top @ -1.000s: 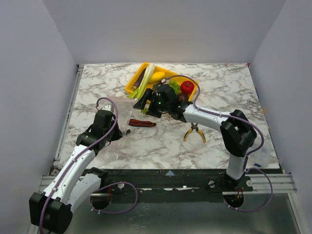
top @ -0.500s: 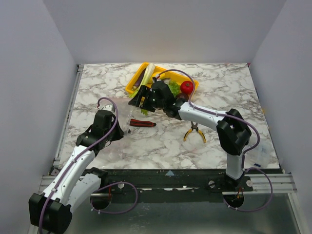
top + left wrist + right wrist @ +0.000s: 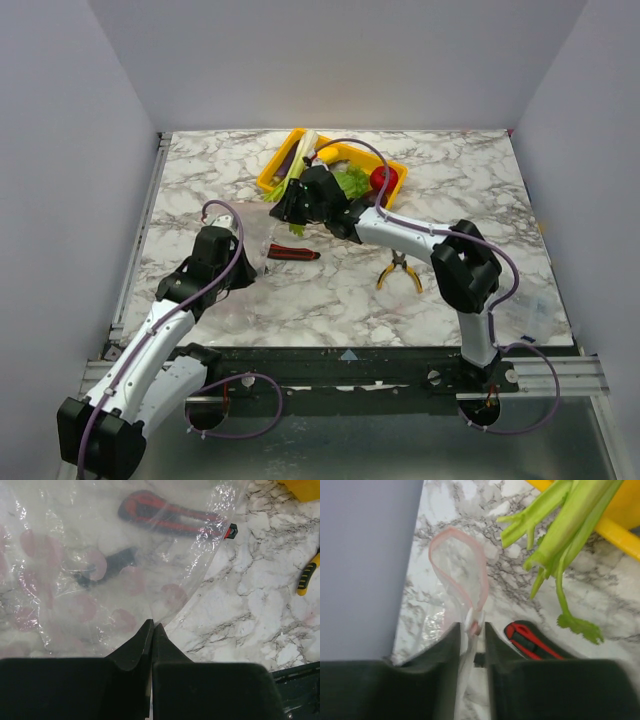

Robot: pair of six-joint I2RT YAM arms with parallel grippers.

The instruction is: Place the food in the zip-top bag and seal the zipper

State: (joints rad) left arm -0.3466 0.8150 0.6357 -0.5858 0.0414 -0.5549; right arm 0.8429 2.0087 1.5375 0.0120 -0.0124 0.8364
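**Bag-opening step, before any loading.** The zip-top bag [image 3: 262, 246] is held up above the tabletop just near-left of the yellow tray [image 3: 272, 172]. The celery [image 3: 565, 525] overhangs that tray's near rim. The left end effector [image 3: 152, 626] is pressed together on the bag's edge farthest from the tray, and we judge that it anchors the film. The right end effector [image 3: 472, 630] straddles the zipper [image 3: 465, 587] with its fingers slightly apart, not visibly pressing. Next, we judge, it must clamp this rim and lift it to spread the mouth.

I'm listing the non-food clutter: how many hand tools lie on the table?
2: the red-and-black knife by the clear bag, the yellow-handled pliers further right. Others may be hidden.
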